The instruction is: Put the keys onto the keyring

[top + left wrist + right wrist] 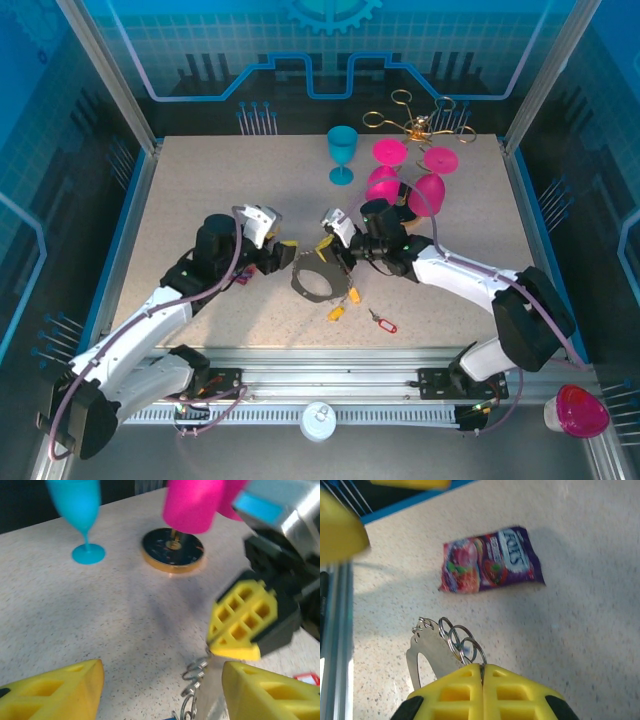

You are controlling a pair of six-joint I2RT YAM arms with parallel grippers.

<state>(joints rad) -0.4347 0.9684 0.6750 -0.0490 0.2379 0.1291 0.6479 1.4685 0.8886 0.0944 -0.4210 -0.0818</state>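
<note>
your right gripper (481,667) is clenched on the keyring (459,641), pinching its chain links just past the pads. left gripper (162,672) is released, its fingers straddling those links without touching. watch it: the pinch is thin, so a left-side tug could slip the keyring out onto the loose key (340,310) lying in front of the right gripper.

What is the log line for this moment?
left claw: open | right claw: shut on keyring | red key: loose on table
</note>
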